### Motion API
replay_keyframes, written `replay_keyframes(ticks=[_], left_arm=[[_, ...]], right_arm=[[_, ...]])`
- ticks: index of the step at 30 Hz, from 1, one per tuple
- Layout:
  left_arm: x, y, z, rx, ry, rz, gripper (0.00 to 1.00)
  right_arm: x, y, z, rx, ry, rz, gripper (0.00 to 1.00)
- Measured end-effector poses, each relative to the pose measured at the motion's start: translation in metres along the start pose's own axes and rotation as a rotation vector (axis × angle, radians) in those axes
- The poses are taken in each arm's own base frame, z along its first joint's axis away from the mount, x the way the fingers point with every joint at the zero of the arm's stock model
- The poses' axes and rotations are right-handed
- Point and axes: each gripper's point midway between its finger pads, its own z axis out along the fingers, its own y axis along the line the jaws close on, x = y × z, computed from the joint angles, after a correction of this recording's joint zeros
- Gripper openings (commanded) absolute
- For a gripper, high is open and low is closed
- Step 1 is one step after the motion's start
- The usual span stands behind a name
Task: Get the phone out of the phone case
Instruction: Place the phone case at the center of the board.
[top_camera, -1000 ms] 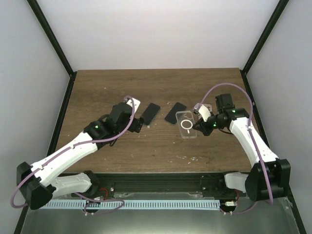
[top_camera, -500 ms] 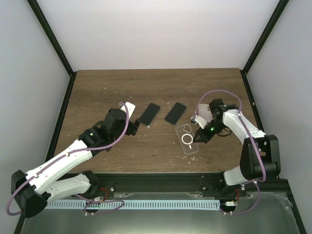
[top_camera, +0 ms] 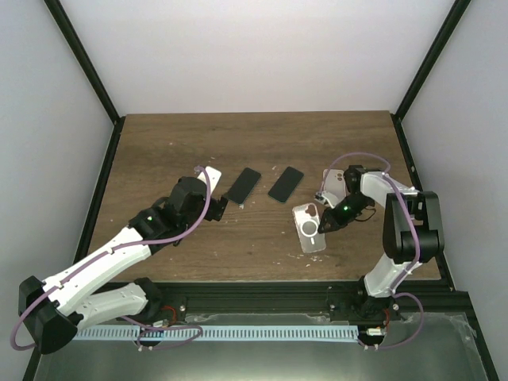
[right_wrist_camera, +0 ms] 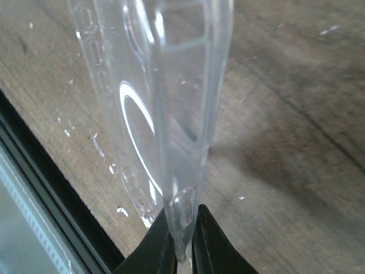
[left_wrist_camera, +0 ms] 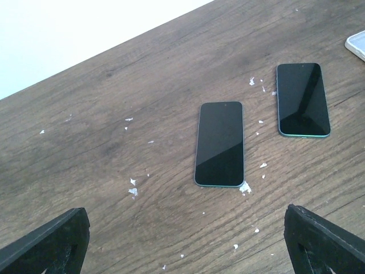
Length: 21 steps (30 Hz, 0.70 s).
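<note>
Two dark-screened phones lie bare and face up on the wooden table, one point(top_camera: 242, 185) point(left_wrist_camera: 219, 144) to the left of the other point(top_camera: 286, 183) point(left_wrist_camera: 303, 99). The clear phone case point(top_camera: 309, 229) point(right_wrist_camera: 165, 103), with a white ring on its back, has no phone in it. My right gripper point(top_camera: 329, 220) point(right_wrist_camera: 182, 242) is shut on the case's edge and holds it tilted above the table's near right part. My left gripper point(top_camera: 214, 203) point(left_wrist_camera: 185, 251) stands open just short of the left phone, with nothing between its fingers.
A second pale, clear case-like object point(top_camera: 332, 182) point(left_wrist_camera: 357, 44) lies behind the right gripper. White flecks are scattered over the table point(top_camera: 159, 151). The black front rail point(top_camera: 262, 294) runs close below the held case.
The right gripper has carried the clear case nearer to the front edge and turned it. The left arm drew back a little from the left phone.
</note>
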Motion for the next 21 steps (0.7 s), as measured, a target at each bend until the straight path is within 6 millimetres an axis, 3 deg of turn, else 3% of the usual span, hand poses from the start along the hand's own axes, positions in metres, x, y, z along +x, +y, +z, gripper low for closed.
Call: replay_keyframes(ticks=[2, 8, 13, 17, 21], left_arm=[[0.0, 0.0, 0.0, 0.001, 0.001, 0.001, 0.94], [0.001, -0.001, 0.001, 0.007, 0.003, 0.001, 0.94], [0.001, -0.002, 0.001, 0.007, 0.004, 0.002, 0.94], [0.001, -0.001, 0.001, 0.006, 0.004, 0.003, 0.94], [0.001, 0.002, 0.001, -0.016, 0.004, 0.001, 0.97]], right_arm=[[-0.004, -0.006, 0.0, 0.007, -0.013, 0.024, 0.17], [-0.029, -0.023, 0.0, 0.033, -0.064, 0.047, 0.27], [-0.038, -0.032, -0.009, 0.063, -0.102, 0.066, 0.3], [-0.05, -0.031, -0.034, 0.109, -0.178, 0.036, 0.31], [-0.074, -0.012, -0.081, 0.186, -0.314, -0.059, 0.35]])
